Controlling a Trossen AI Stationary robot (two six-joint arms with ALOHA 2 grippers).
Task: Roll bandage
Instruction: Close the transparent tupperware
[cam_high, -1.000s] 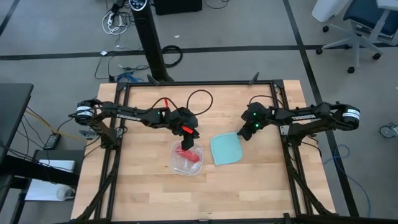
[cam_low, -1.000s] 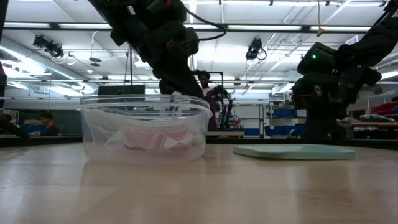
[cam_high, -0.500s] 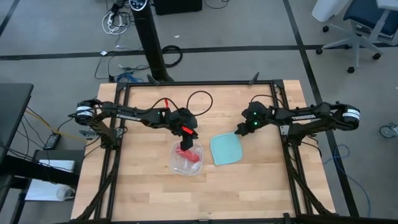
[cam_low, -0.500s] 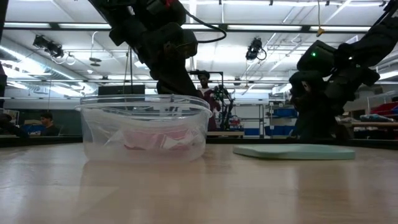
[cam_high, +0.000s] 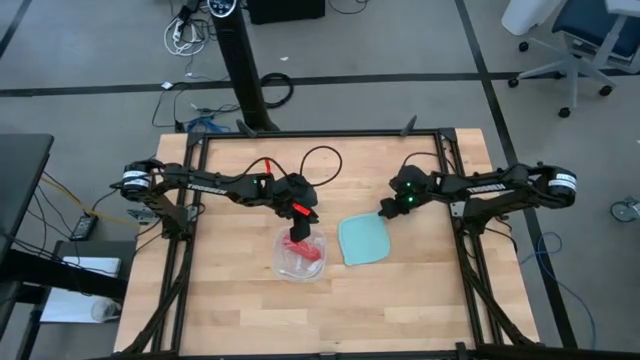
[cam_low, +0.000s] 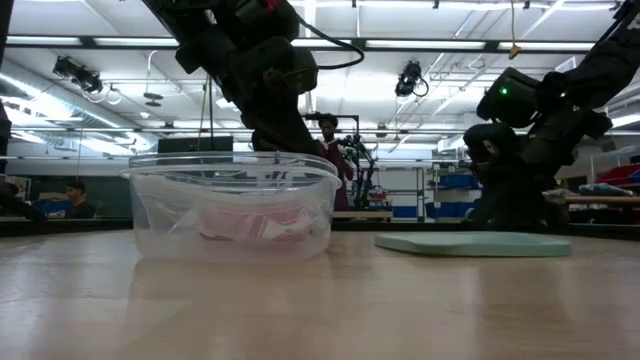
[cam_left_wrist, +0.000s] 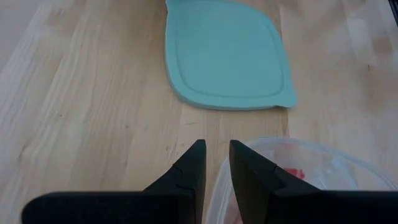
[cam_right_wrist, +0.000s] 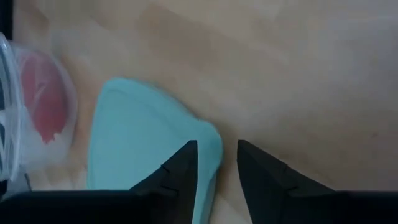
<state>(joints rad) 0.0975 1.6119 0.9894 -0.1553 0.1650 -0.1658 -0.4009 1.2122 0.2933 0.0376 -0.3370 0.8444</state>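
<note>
Both arms are dark, with white lettering; the left arm carries red marks, the right arm a green light.

Colours on the pale wood-grain surface

A bright red bandage is seen in a clear container; a light teal lid is seen to its right; both arms are dark.

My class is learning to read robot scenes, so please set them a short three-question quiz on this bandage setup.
1. True or false: the bandage lies on the bare table.
2. The light-blue lid is: A on the tub; B flat on the table beside the tub; C lifted in the air.
3. Which arm reaches over the clear tub?
Key: 1 false, it is inside the tub; 2 B; 3 the left arm.
</note>
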